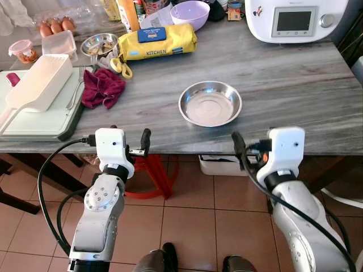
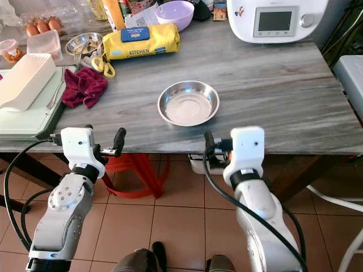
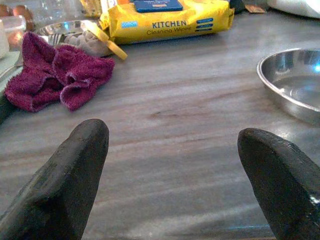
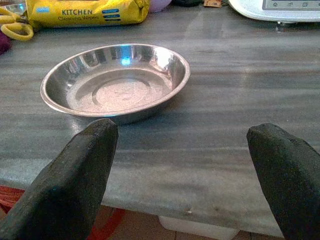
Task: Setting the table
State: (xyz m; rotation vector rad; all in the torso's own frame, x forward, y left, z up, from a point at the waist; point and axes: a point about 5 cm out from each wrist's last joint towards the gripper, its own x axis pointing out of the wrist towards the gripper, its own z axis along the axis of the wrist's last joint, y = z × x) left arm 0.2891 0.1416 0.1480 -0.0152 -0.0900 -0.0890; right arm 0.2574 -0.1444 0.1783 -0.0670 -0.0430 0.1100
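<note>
Steel plate [image 1: 210,103] sits empty near the front edge of your grey table [image 1: 295,85]. Working left to right, you have the maroon cloth [image 1: 102,86] well off to its left, your left gripper [image 3: 175,165] with fingers spread wide at the table's edge, then your right gripper [image 4: 182,170], equally spread, just to the right of the plate.

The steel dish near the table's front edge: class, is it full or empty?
Empty. The steel dish sits upright on the table, its bare shiny bottom showing reflections and nothing inside.
</note>
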